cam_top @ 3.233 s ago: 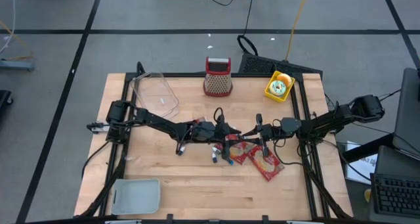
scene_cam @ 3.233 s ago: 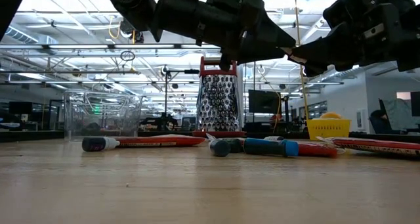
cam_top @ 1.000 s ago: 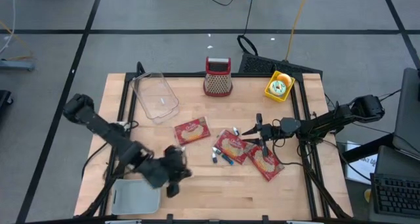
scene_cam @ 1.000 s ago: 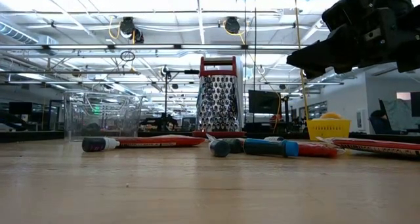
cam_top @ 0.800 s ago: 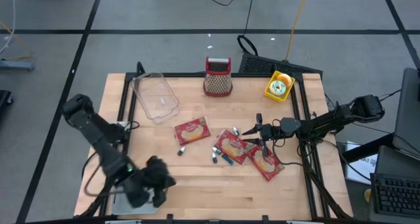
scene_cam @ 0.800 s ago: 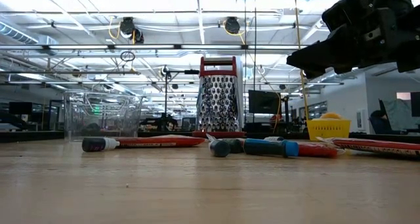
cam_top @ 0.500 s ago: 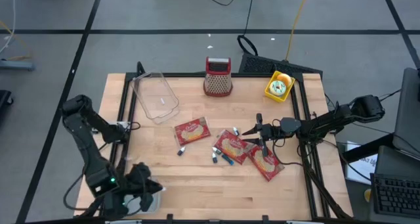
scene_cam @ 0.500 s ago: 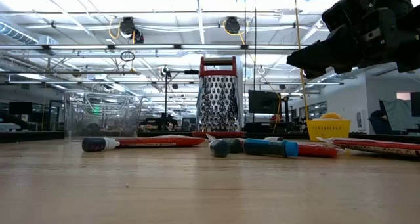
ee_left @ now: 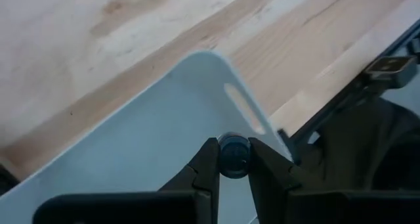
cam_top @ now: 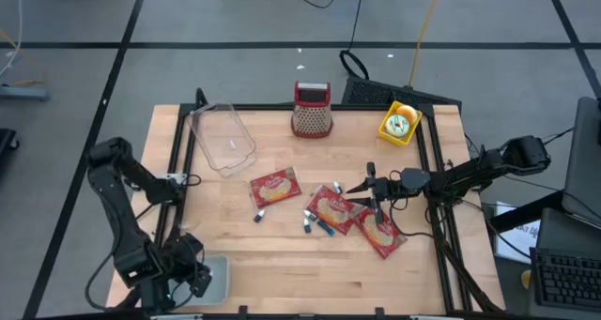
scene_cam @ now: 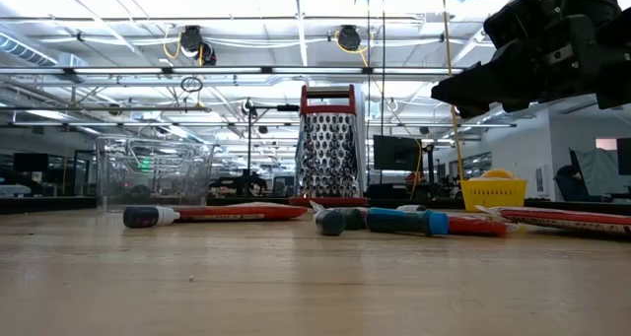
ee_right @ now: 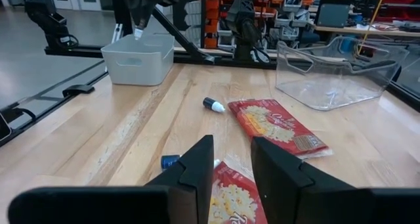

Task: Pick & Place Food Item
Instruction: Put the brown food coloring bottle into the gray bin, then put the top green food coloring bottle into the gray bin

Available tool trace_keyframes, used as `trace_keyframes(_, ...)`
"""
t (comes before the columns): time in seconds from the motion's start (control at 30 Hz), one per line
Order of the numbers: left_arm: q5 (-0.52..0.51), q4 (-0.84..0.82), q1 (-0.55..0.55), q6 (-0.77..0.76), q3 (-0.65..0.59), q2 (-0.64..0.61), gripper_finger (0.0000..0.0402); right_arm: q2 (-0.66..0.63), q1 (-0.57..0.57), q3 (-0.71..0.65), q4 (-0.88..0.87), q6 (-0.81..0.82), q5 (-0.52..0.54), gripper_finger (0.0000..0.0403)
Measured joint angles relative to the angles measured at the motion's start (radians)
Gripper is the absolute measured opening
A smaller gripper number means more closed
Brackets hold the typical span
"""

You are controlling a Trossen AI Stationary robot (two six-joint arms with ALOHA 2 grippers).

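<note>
Wooden worktop (cam_top: 282,264), high view. Left end effector (ee_left: 233,159) at lower left, above grey bin (cam_top: 219,278), pinching small dark cylinder (ee_left: 233,156); release pending. Right end effector (cam_top: 375,196) at centre right, slightly spread, empty. Three red snack packets (cam_top: 274,186) remain mid-frame, unplaced.

A metal grater (scene_cam: 328,144) stood upright on the wooden counter (scene_cam: 296,277), a clear tub (scene_cam: 153,171) and a yellow basket (scene_cam: 492,191) flanking it, flat red packets (scene_cam: 232,213) lying in front.
</note>
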Motion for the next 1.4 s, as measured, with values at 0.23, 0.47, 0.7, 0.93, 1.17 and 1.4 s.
trace_keyframes(0.23, 0.006, 0.069, 0.0, -0.002, 0.0, 0.079, 0.0059, 0.0, 0.0, 0.0, -0.001, -0.007, 0.0, 0.0091)
trace_keyframes(0.47, 0.005, 0.104, 0.002, -0.006, 0.0, 0.096, 0.0064, 0.0, 0.0, 0.0, 0.0, -0.017, 0.0, 0.0091)
trace_keyframes(0.7, 0.002, 0.093, 0.003, -0.006, 0.0, 0.096, 0.0102, 0.0, 0.0, 0.0, 0.003, -0.016, -0.002, 0.0091)
trace_keyframes(0.93, 0.003, 0.08, 0.003, -0.033, 0.0, 0.096, 0.0139, 0.0, 0.0, 0.0, 0.003, -0.015, -0.003, 0.0091)
trace_keyframes(1.17, -0.043, 0.057, 0.006, -0.002, 0.0, 0.094, 0.0166, 0.0, 0.0, 0.0, 0.003, -0.015, -0.003, 0.0091)
trace_keyframes(1.4, -0.266, 0.055, 0.036, 0.105, -0.001, 0.026, 0.0172, 0.0, -0.001, 0.0, 0.003, -0.015, 0.028, 0.0091)
